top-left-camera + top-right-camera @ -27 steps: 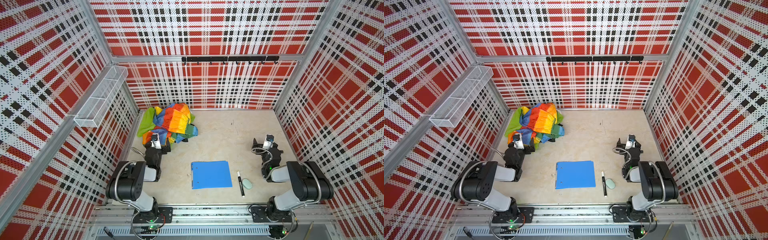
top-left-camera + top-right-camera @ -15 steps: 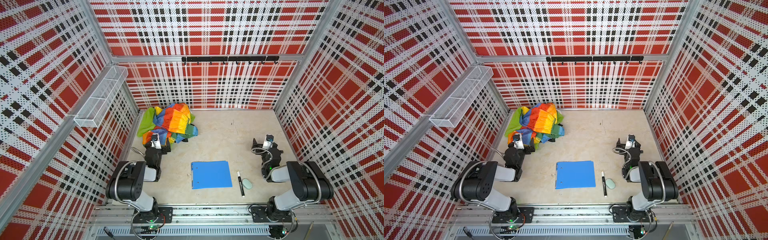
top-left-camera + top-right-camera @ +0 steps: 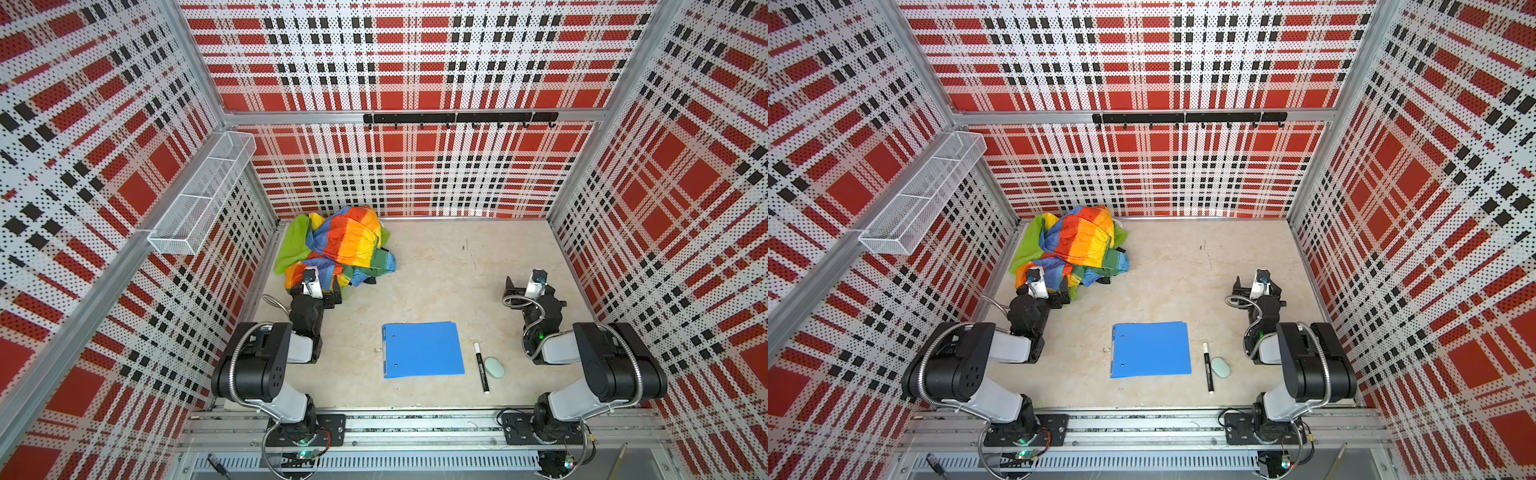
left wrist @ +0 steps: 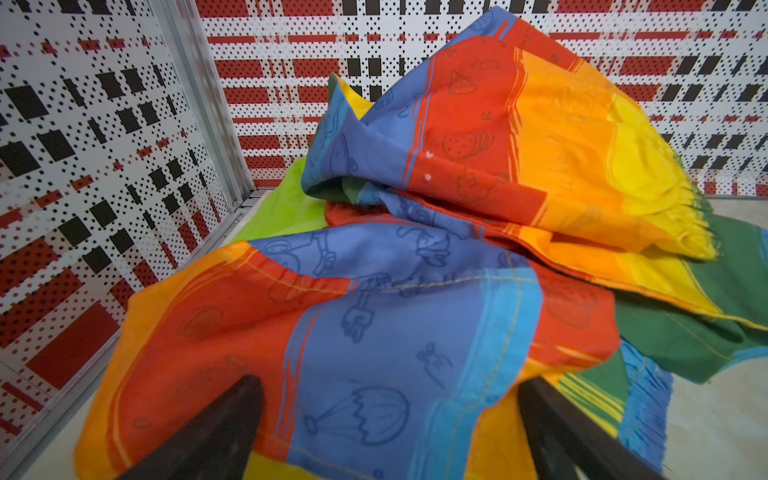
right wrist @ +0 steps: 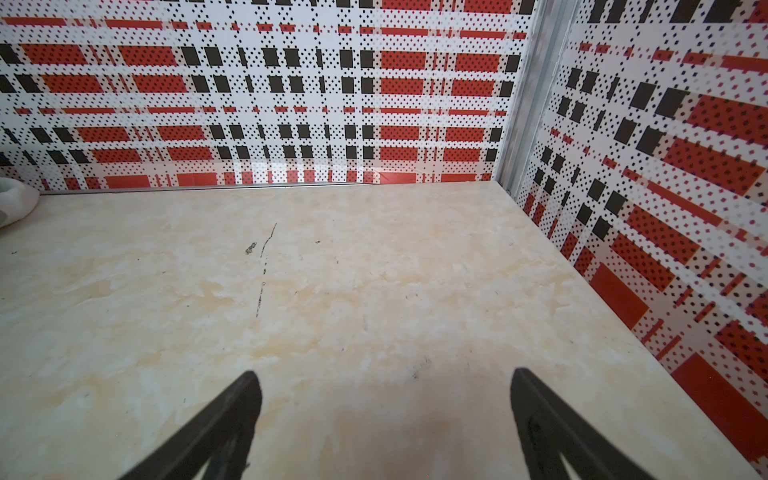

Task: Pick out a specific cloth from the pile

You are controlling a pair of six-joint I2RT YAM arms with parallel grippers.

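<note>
Cloth: black fabric [image 3: 370,280], seen only as dark slivers at the right foot of the pile [image 3: 345,245], under the rainbow patchwork cloth [image 4: 415,311]; long axis hidden.
Bearing: ahead and to the right of the left gripper [image 4: 388,384], the nearer one.
Left gripper: jaws wide, empty, rainbow hem between them.
Right gripper [image 5: 384,374]: jaws wide, empty, over bare table [image 5: 374,270], well apart.
Texture: limp, crumpled, fringed weave.
</note>
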